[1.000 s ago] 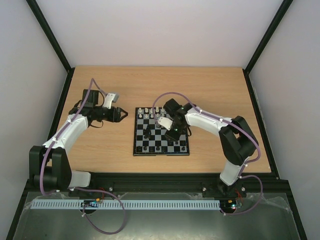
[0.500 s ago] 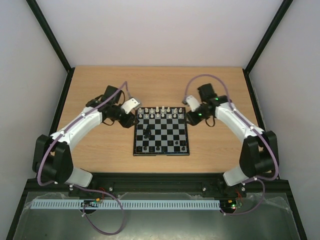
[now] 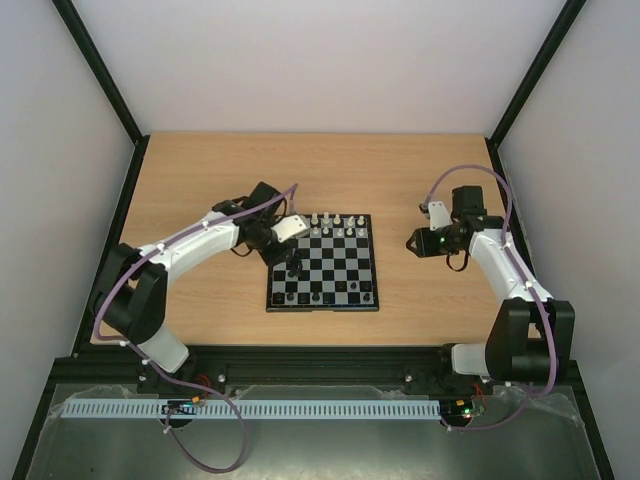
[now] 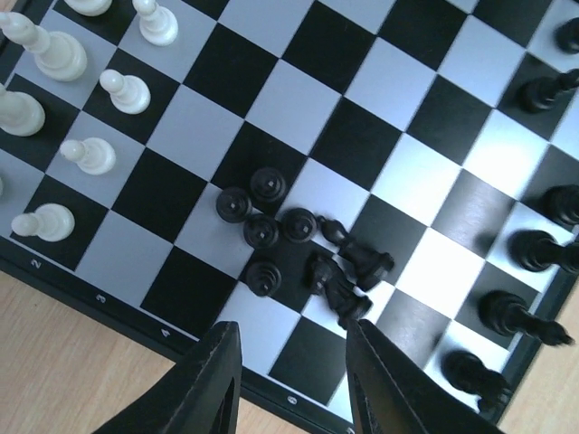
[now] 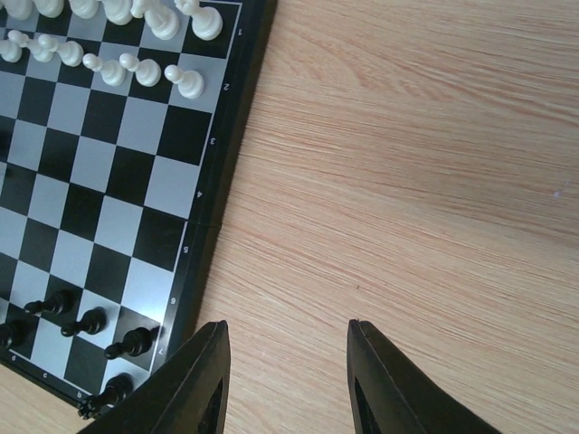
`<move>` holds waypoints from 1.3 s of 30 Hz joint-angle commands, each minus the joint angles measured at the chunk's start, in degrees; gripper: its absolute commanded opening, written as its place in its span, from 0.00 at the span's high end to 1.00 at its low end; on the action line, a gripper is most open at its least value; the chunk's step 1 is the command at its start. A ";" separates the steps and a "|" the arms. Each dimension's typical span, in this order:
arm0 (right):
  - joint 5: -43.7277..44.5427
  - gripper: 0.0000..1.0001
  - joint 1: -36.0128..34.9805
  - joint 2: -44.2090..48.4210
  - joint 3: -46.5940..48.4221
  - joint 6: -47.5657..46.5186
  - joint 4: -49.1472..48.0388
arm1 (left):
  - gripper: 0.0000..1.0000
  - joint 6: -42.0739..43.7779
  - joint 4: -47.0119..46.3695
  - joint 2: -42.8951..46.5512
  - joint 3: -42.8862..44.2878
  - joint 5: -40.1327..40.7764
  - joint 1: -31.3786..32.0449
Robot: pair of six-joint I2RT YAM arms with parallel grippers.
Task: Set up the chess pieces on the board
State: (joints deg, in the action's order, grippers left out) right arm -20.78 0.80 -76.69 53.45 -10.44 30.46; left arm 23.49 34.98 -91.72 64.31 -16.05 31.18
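On the table [image 3: 200, 300], the board [image 3: 322, 307] is carrying upright black chess pieces [image 3: 318, 296] along its near edge. The left gripper [image 4: 291, 344], jaws parted and empty, is hovering by a huddled black cluster [image 4: 289, 244], some tipped over. The white pieces [image 3: 335, 222] are lining the far edge. The right gripper [image 5: 285, 334], jaws apart and empty, is hanging over wood beside the board.

The white-shelled, black-jointed left arm [image 3: 185, 240] reached from its near-left base out toward the far right, elbow bent and wrist tipped downward. Its black two-finger left gripper [image 4: 291, 339] pointed down, the fingers [image 4: 213, 380] parted with nothing between them (a moderate gap, not a wide one). The matching white-and-black right arm [image 3: 505, 270] rose from its near-right base, its forearm running away to the far side and its wrist turned leftward. Its black right gripper [image 5: 287, 333] also hung with both fingers apart, gripping nothing.
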 commanded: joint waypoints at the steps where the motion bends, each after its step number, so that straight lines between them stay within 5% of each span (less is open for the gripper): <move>1: -2.88 0.63 0.25 2.00 -1.80 0.52 1.48 | 0.66 -3.36 -1.41 -2.76 2.89 5.78 1.09; 19: -3.13 0.63 0.26 2.09 -2.44 -0.38 1.89 | 0.68 -6.08 0.34 -11.97 5.26 6.05 2.73; 33: -3.58 0.63 0.26 1.80 -2.68 -0.31 1.37 | 0.83 -5.64 0.30 -12.61 5.06 9.24 3.55; 39: -3.75 0.63 0.26 1.53 -2.64 -0.20 1.28 | 0.82 -5.51 0.17 -12.10 4.69 10.42 3.65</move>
State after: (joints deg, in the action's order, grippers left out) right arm -23.20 0.84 -75.53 51.53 -10.46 30.48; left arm 17.76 33.85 -103.66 68.42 -7.16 34.50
